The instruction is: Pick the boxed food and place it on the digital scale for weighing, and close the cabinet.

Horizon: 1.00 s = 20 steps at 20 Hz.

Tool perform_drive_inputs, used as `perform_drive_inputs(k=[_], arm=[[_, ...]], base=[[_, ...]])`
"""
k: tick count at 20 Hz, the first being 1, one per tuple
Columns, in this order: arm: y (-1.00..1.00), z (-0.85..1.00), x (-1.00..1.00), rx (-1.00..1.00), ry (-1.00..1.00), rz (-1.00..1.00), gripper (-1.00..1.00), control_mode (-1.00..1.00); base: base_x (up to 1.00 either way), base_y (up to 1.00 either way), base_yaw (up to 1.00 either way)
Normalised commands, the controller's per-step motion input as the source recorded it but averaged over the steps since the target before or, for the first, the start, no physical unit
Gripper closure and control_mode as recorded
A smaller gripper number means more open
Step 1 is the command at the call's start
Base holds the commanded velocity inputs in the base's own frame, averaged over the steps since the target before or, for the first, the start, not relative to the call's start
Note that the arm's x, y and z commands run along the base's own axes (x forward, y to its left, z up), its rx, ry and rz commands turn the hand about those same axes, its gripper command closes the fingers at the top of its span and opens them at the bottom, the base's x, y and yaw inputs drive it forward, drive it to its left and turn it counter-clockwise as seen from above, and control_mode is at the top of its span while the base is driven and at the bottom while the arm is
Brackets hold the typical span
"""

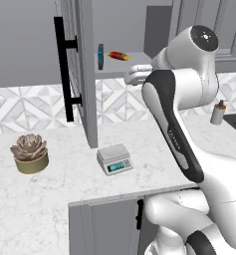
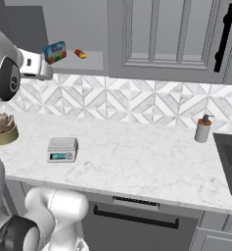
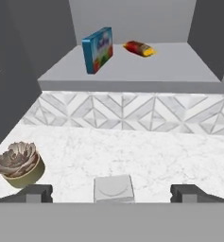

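The boxed food (image 3: 98, 49) is blue with a white label and stands on edge, tilted, on the shelf of the open cabinet (image 3: 132, 71). In the base views the boxed food (image 1: 100, 56) (image 2: 55, 52) sits at the shelf's left part. The cabinet door (image 1: 84, 74) hangs swung out, its black bar handle (image 1: 64, 74) facing left. The digital scale (image 1: 114, 159) (image 2: 62, 149) rests on the counter below, its top bare. My gripper (image 3: 112, 194) is open and holds nothing. It hovers in front of the shelf and a little below it, with the scale (image 3: 114, 189) between its fingertips in the hand view.
A small red-and-yellow item (image 3: 139, 48) lies on the shelf right of the box. A potted succulent (image 1: 30, 152) stands on the marble counter left of the scale. A soap dispenser (image 2: 202, 130) and a dark sink (image 2: 230, 162) are far right. A closed wall cabinet (image 2: 156, 34) hangs right of the shelf.
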Motion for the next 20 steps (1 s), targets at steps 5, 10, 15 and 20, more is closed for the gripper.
perform_drive_inputs(k=[5,10,15,20], arm=[[0.06,0.0,0.37,0.0,-0.05,0.0,-1.0,-1.0],[0.0,0.01,0.46,0.0,0.0,0.0,-1.0,-1.0],[0.0,0.17,0.45,0.0,0.04,0.0,-1.0,-1.0],[0.09,0.09,0.54,-0.01,0.01,0.0,-1.0,-1.0]], base=[[0.0,0.0,0.0],[0.0,0.0,0.0],[0.0,0.0,0.0],[0.0,0.0,0.0]])
